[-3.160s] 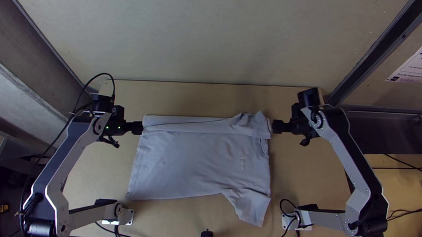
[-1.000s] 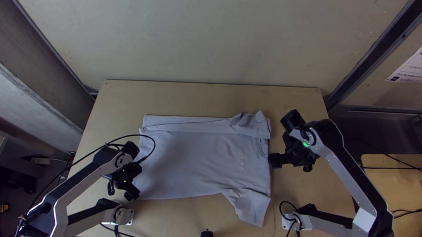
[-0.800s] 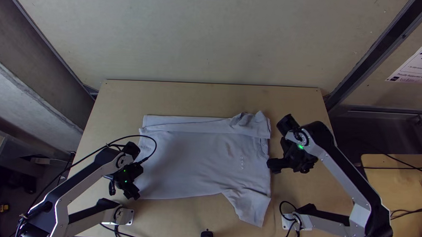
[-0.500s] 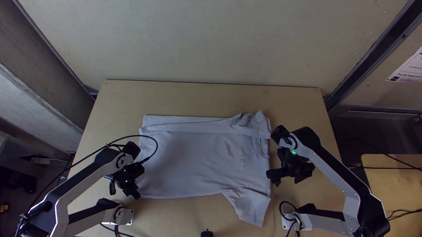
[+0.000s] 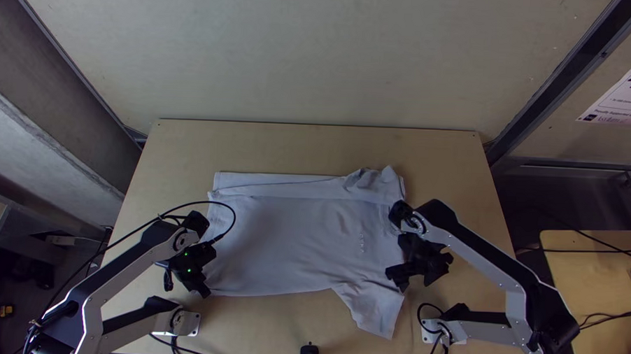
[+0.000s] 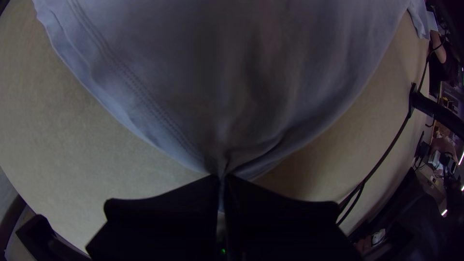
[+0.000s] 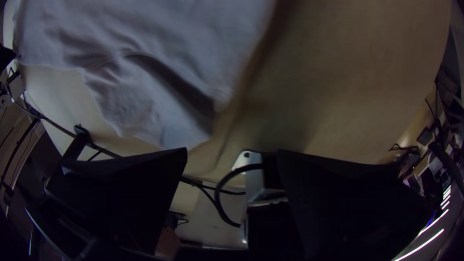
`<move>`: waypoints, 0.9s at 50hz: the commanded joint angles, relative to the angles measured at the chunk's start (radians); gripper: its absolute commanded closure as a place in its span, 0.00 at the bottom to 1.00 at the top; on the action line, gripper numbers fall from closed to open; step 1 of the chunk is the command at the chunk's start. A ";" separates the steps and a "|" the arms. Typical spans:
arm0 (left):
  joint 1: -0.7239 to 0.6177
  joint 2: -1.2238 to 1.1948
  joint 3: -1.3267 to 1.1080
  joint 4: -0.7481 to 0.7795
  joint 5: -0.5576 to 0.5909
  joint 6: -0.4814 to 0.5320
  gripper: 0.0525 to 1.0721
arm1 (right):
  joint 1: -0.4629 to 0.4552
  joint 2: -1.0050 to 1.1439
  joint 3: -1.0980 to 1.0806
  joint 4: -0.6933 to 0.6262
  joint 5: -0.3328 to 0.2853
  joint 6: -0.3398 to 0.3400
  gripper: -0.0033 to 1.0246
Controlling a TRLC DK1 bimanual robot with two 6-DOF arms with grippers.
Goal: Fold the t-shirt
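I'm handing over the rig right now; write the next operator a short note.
Left claw: shut on the t-shirt's near hem corner.
Right claw: open, holding nothing, by the near sleeve.
Shirt: laid out on the table, collar end toward the right arm.
Done: far side looks folded in as a strip.
Left: near side and sleeve to fold in, probably then further folds.

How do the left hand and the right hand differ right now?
The left hand is closed on a hem-side corner of the T-shirt; the right hand is open, with no cloth between its fingers. The left hand is at the hem end, the right hand near the sleeve. Both have two wide black fingers.
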 commanded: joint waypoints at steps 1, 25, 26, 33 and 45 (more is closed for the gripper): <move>0.015 -0.006 0.002 0.009 0.010 0.032 0.97 | 0.039 0.034 -0.010 0.009 -0.044 0.025 0.26; 0.122 -0.037 0.011 0.008 0.010 0.116 0.97 | 0.086 0.166 -0.076 0.055 -0.213 0.004 0.31; 0.122 -0.037 0.012 0.008 0.010 0.116 0.97 | 0.085 0.171 -0.077 0.058 -0.219 -0.002 0.32; 0.126 -0.036 0.018 0.008 0.012 0.116 0.97 | 0.083 0.198 -0.091 0.083 -0.237 -0.010 0.33; 0.126 -0.045 0.026 0.009 0.012 0.118 0.97 | 0.059 0.211 -0.126 0.147 -0.243 -0.018 0.49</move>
